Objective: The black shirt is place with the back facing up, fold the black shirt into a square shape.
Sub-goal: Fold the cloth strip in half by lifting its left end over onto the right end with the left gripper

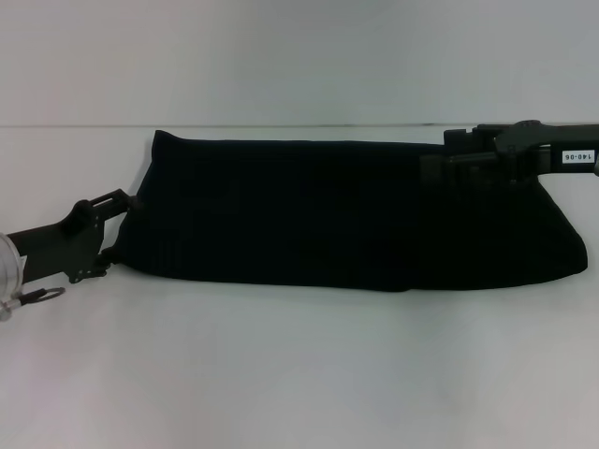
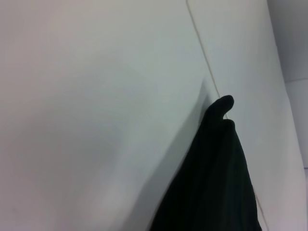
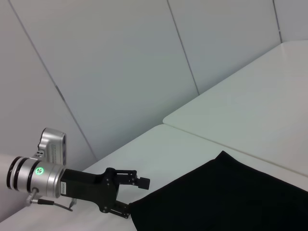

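Currently the black shirt (image 1: pixel 346 215) lies on the white table (image 1: pixel 299 374) as a long, wide band, already folded lengthwise. Left gripper (image 1: pixel 120 223) at the shirt's left end; in the right wrist view its fingers (image 3: pixel 142 183) stand apart around the fabric's corner, one above, one below. Right gripper (image 1: pixel 459 154) over the shirt's far right edge, open. No containers on the table.

The black shirt (image 1: pixel 346 210) lies folded into a long, flat band, plain and matte. One narrow end sits right at the left hand (image 1: pixel 120 224), the other stretches away beneath the right hand (image 1: pixel 449 154), its near edge sagging slightly.
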{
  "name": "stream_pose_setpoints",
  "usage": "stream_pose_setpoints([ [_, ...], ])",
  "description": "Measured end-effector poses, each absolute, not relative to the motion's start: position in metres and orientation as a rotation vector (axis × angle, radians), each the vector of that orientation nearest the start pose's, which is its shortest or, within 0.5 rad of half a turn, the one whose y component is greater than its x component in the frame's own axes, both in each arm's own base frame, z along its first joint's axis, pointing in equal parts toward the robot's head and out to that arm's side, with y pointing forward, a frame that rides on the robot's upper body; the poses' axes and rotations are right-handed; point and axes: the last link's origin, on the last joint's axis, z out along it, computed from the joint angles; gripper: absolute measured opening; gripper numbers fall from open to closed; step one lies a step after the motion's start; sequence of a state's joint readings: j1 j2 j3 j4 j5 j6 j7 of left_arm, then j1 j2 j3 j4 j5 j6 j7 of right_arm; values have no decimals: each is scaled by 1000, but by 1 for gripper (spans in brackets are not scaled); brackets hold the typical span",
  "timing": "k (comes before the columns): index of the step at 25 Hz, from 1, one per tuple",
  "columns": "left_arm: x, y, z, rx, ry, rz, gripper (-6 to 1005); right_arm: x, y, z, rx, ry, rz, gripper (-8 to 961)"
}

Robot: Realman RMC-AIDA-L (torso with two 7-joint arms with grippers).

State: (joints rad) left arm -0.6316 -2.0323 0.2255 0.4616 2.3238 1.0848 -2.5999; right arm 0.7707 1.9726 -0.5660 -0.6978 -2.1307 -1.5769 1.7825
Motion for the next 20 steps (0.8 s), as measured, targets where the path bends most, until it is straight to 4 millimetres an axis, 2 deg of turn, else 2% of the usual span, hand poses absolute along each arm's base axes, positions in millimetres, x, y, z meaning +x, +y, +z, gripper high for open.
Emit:
stream_pose_setpoints([
  [8, -346, 372, 24, 1888, 2821, 1099, 904, 207, 401, 57, -2698, 836, 657, 930],
  [20, -342, 370, 21, 1950, 2778, 1041, 903, 207, 401, 57, -2697, 835, 659, 929],
])
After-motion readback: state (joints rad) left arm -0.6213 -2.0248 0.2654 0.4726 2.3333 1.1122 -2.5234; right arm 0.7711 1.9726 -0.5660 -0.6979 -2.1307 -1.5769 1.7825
